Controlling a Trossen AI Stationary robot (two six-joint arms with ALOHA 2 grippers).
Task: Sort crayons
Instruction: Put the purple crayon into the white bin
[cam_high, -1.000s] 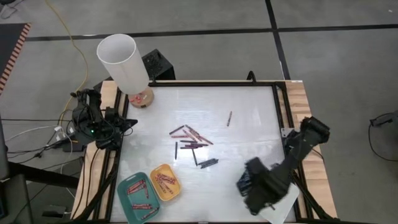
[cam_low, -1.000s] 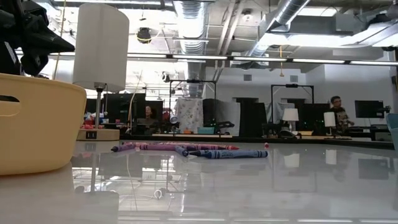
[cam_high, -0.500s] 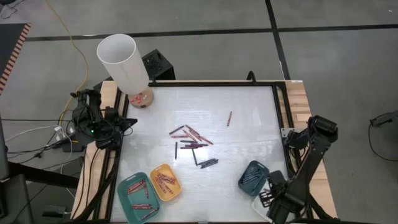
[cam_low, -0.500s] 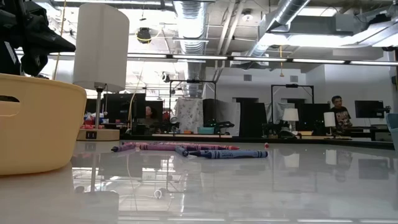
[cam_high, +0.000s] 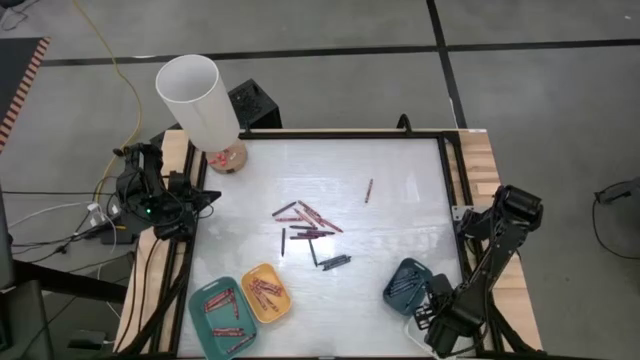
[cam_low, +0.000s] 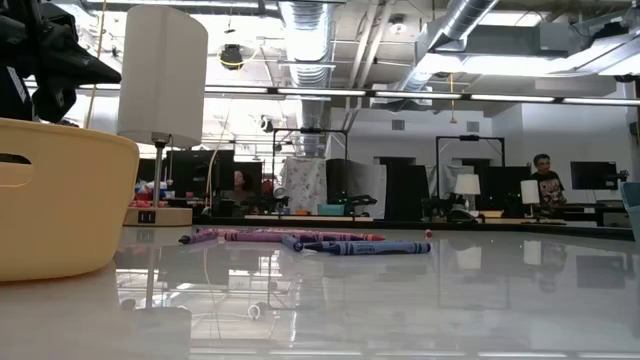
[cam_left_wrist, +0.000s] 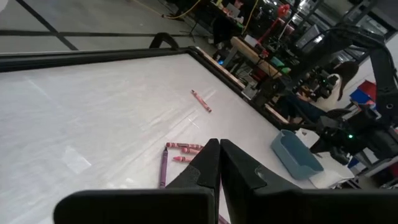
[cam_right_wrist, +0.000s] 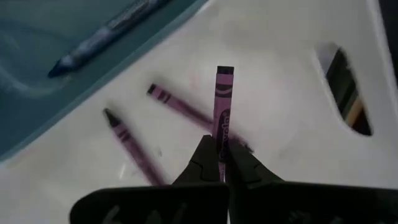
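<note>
Loose crayons (cam_high: 305, 225) lie in a heap at the table's middle, and one pink crayon (cam_high: 369, 190) lies alone farther back. Sorted crayons lie in the teal tray (cam_high: 205, 322), the yellow tray (cam_high: 280, 305) and the dark-blue tray (cam_high: 395, 290). My right gripper (cam_high: 437, 318) points down over the white tray (cam_right_wrist: 292, 81) at the near right corner, shut on a purple crayon (cam_right_wrist: 222, 106). Two purple crayons (cam_right_wrist: 127, 140) lie on that tray's floor. My left gripper (cam_left_wrist: 219, 152) waits shut at the table's left edge. My right gripper pinches the purple crayon by one end (cam_right_wrist: 221, 140) between its two fingertips, from above. The crayon lies along the fingers and sticks out beyond them, toward the white tray's floor. Whether its free end (cam_right_wrist: 225, 71) touches the tray I cannot tell.
A lamp with a white shade (cam_high: 197, 98) stands at the far left corner. A black frame (cam_high: 340, 133) runs round the white tabletop. In the low view the yellow tray (cam_low: 50, 200) fills the left, with the crayon heap (cam_low: 310, 241) beyond it.
My right gripper has gone from above the dark-blue tray toward the table's near right corner and down, and now stands over the white tray. The dark-blue tray, hidden under the arm before, now shows.
</note>
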